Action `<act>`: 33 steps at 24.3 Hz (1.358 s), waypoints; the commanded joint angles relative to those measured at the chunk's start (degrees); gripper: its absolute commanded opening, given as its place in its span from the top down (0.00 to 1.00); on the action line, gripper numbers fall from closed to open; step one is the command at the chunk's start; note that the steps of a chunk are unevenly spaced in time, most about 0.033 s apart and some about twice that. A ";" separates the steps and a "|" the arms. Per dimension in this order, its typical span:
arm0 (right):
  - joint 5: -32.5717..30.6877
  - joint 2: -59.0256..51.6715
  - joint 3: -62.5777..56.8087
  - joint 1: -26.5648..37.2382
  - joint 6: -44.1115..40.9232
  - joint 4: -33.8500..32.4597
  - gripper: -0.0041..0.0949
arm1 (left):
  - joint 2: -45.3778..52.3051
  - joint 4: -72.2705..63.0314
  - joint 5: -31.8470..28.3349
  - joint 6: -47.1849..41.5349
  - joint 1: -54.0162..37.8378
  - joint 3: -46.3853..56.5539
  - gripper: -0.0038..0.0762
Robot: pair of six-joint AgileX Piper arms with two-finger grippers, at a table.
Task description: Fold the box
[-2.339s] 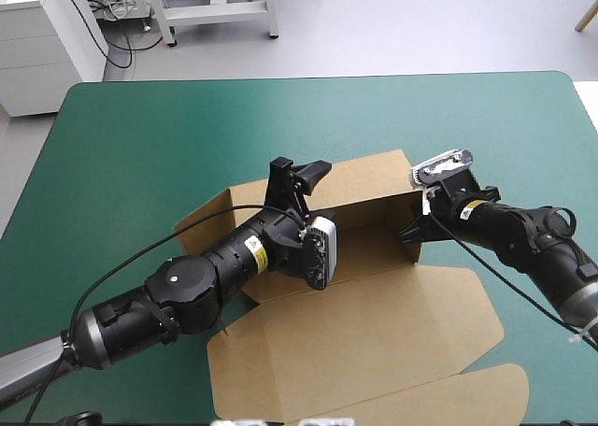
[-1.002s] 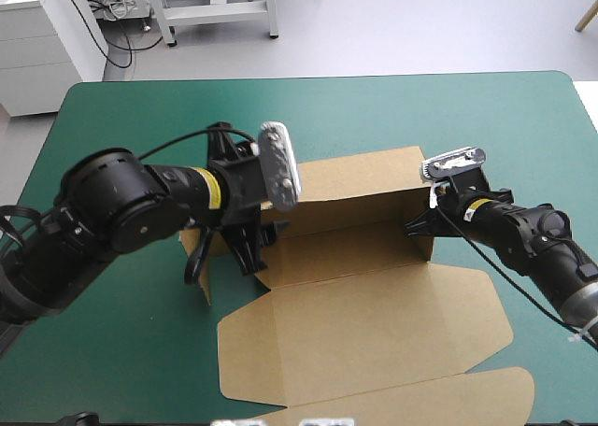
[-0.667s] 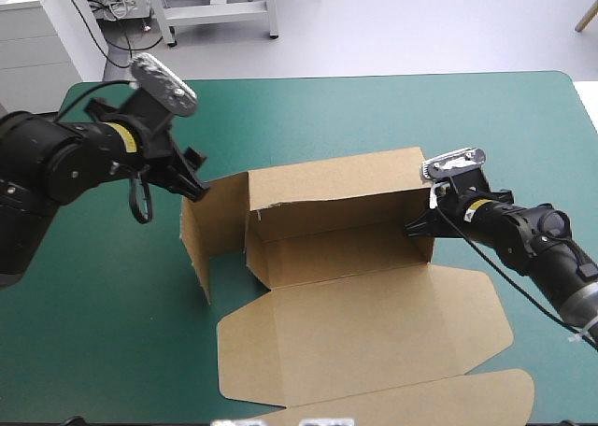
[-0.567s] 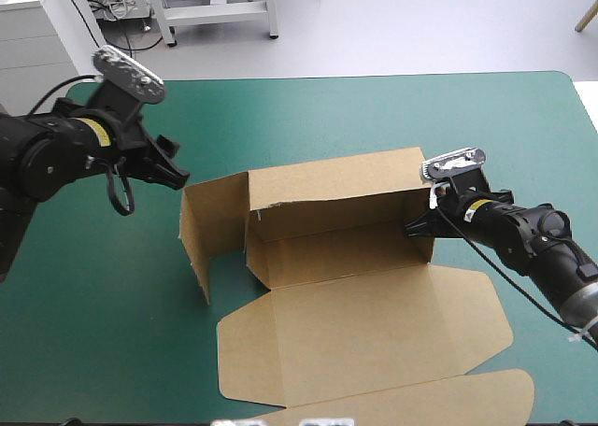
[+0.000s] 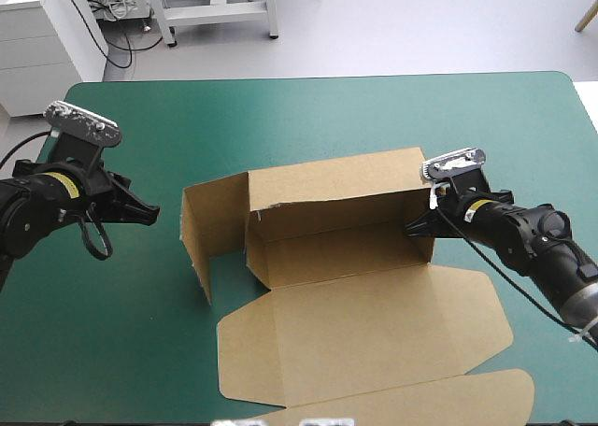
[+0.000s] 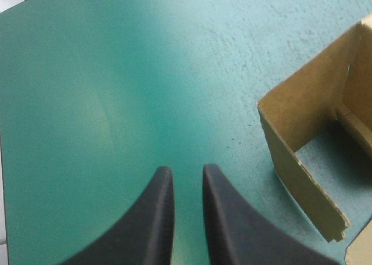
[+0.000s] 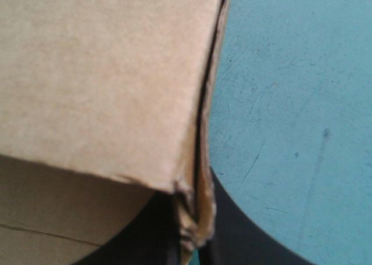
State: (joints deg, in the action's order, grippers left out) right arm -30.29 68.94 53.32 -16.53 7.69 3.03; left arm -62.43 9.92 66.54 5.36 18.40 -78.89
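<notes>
The brown box (image 5: 341, 244) sits mid-table with its back wall raised and its left end flap (image 5: 210, 225) standing outward. My right gripper (image 5: 414, 228) is at the box's right end, shut on the upright end wall; in the right wrist view the board's edge (image 7: 197, 160) runs down between the black fingers (image 7: 238, 230). My left gripper (image 5: 149, 215) hovers over bare cover, well left of the box. Its fingers (image 6: 160, 218) stand a narrow gap apart with nothing between them. The left end flap (image 6: 302, 172) shows ahead and to one side.
The box's wide lid panel (image 5: 374, 333) and its tuck flap (image 5: 420, 398) lie flat toward the table's near edge. Teal-green cover (image 5: 308, 118) stretches behind the box and to its left (image 6: 116, 90).
My left gripper pulled away from the box's left flap, swung out to the left, and its fingers drew close together. The flap stays standing. The right gripper has not moved.
</notes>
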 commanded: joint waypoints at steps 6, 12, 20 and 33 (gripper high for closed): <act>-14.51 -3.40 9.33 0.04 -1.29 -0.16 0.97 | 2.01 4.30 -4.29 -1.09 -0.19 1.29 0.96; -23.09 1.24 10.88 0.04 -4.51 -0.98 0.97 | 2.01 5.03 -4.38 -1.09 -0.19 1.29 0.96; -18.26 12.42 16.89 0.04 -5.82 -3.03 0.97 | 2.01 5.03 -4.74 -1.09 -0.19 1.29 0.96; -22.71 36.07 43.19 0.04 -3.43 -3.03 0.85 | 1.90 4.74 -4.74 -1.09 -0.19 1.29 0.96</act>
State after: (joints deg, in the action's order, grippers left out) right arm -46.99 104.20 93.16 -16.29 2.42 -1.41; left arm -61.48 13.83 64.94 4.76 18.36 -76.07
